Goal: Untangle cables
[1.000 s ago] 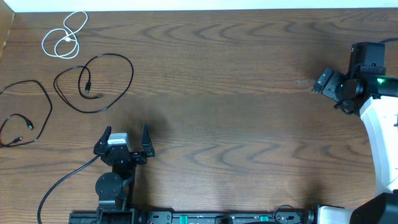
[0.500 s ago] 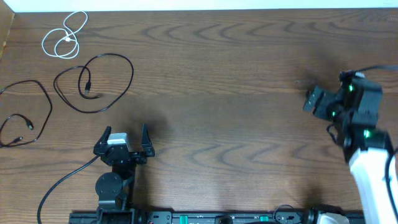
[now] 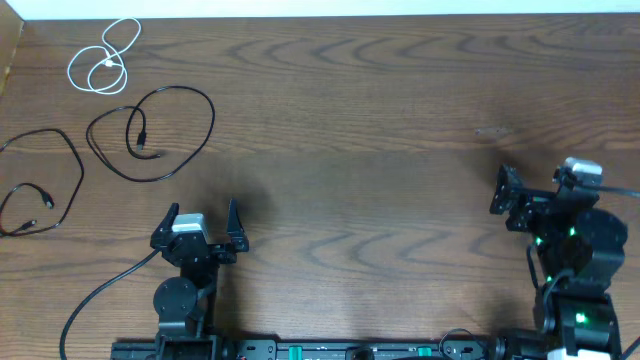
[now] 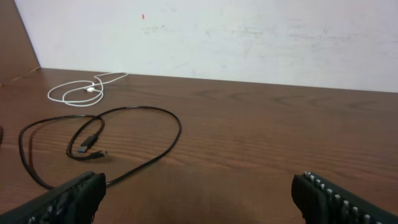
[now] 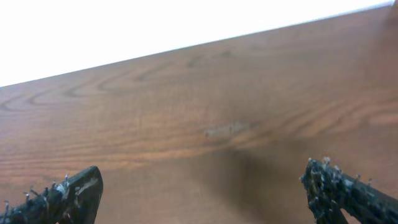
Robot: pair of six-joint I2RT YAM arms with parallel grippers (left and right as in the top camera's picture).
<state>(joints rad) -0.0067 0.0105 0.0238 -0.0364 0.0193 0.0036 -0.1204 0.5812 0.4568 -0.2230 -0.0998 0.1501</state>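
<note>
Three cables lie apart at the table's far left. The white cable (image 3: 105, 62) is coiled at the back left and shows in the left wrist view (image 4: 84, 90). A black cable (image 3: 150, 130) loops in front of it, seen also in the left wrist view (image 4: 106, 140). The second black cable (image 3: 45, 185) lies at the left edge. My left gripper (image 3: 203, 215) is open and empty, in front of the looped black cable (image 4: 199, 193). My right gripper (image 3: 535, 190) is open and empty at the right side, over bare wood (image 5: 202, 193).
A thick black wire (image 3: 100, 295) runs from the left arm's gripper toward the front left edge. A white wall borders the table's far edge (image 3: 320, 10). A faint scuff mark (image 3: 492, 131) is on the wood at the right.
The right arm has drawn back toward the front edge, and its gripper has moved nearer the base. The left arm and all three cables have not moved.
</note>
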